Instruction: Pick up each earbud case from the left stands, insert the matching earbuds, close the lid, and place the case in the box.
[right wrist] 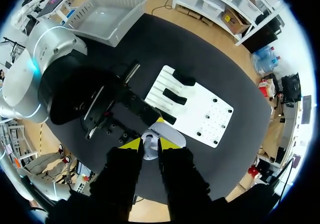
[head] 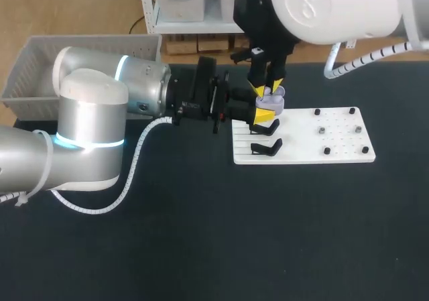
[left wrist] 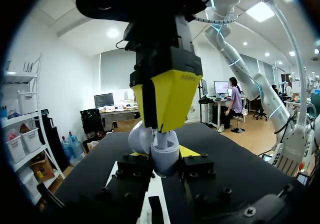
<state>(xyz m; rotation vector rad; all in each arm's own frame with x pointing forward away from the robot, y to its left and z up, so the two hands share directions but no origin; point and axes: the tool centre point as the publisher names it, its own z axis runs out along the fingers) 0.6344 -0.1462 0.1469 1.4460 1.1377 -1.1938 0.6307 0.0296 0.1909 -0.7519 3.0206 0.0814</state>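
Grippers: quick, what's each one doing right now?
Left gripper: closed on the earbud case.
Right gripper: closed on an earbud over that case.

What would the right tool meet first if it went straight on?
Just below the right tool sits the open pale lavender earbud case in the left tool; they may already touch.

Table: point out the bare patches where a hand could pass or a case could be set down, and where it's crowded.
Bare: the dark table in front of the white board, and the strip to the board's right. Crowded: the board's left end, where the left gripper and right gripper meet around the case beside the stands.
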